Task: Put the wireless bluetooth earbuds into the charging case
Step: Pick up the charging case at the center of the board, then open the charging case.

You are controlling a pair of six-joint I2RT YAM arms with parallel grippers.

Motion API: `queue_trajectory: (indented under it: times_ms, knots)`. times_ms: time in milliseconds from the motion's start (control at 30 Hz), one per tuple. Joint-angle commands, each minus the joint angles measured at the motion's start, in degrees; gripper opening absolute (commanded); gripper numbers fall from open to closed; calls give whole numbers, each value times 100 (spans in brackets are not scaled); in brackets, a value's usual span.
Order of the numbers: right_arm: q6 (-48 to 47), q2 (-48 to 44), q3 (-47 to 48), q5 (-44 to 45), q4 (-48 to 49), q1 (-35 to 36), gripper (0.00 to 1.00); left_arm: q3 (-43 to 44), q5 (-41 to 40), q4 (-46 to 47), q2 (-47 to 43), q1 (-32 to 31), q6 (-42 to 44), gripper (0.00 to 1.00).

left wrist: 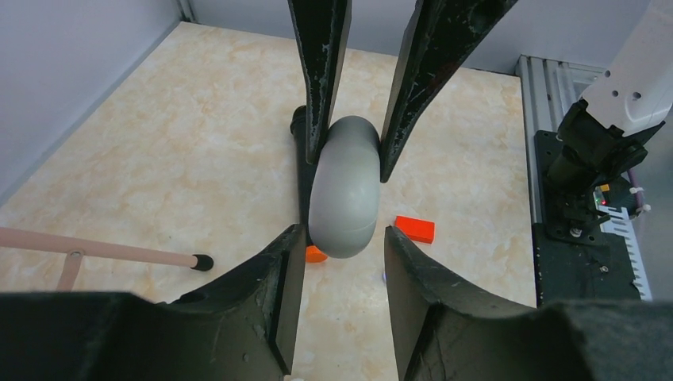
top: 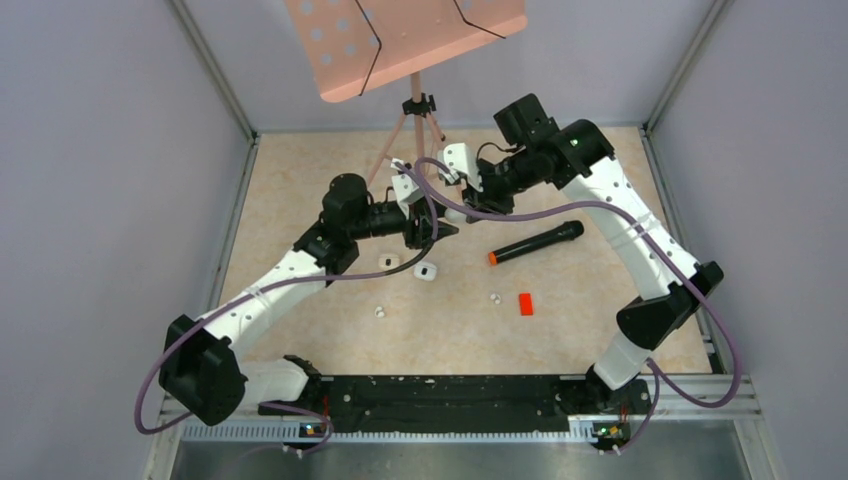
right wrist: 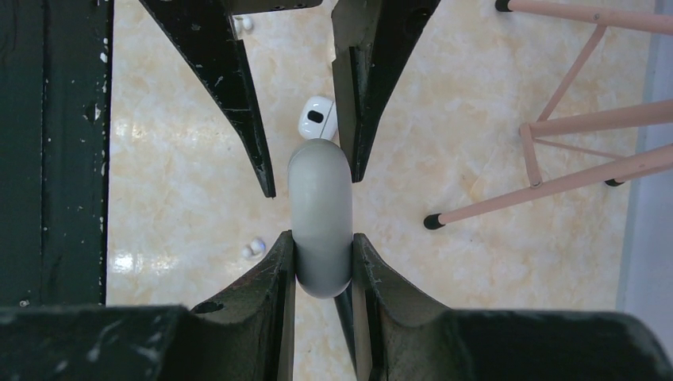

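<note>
I hold the charging case [right wrist: 320, 214] up off the bench [top: 290, 190] — a smooth grey pebble, closed. Two tiny white earbuds [top: 380, 312] lie loose below, well apart.

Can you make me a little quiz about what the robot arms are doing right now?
1. True or false: the grey case is lying on the table.
2. What colour is the small block? A red, B blue, C green.
3. Fill in: the black microphone has an ____ tip.

Key: 1 false, the right gripper holds it up in the air. 2 A. 3 orange.
</note>
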Motion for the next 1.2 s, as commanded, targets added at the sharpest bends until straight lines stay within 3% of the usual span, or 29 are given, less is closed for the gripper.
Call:
queue_trajectory:
  times_ms: [0,267,467,500,633,867,967,1167]
  knots:
    - [-85,35,307,59,-91,119,6,162,2,447,10,15,-251,46]
    - [-10,95,372,84,-96,194,7,114,76,617,32,12,-274,37]
    - [124,146,433,136,-51,197,7,101,108,611,55,12,-277,8]
    - [148,158,449,136,-52,197,6,82,51,599,50,14,-278,7]
    - [186,155,506,111,-49,196,6,-56,-208,640,38,11,-277,32]
    - [223,167,540,120,-78,200,6,-109,-215,810,60,16,-397,33]
    - [288,209,607,96,-72,200,6,-111,-250,823,76,15,-454,39]
    - [301,235,630,100,-76,196,6,-102,-245,829,104,21,-441,42]
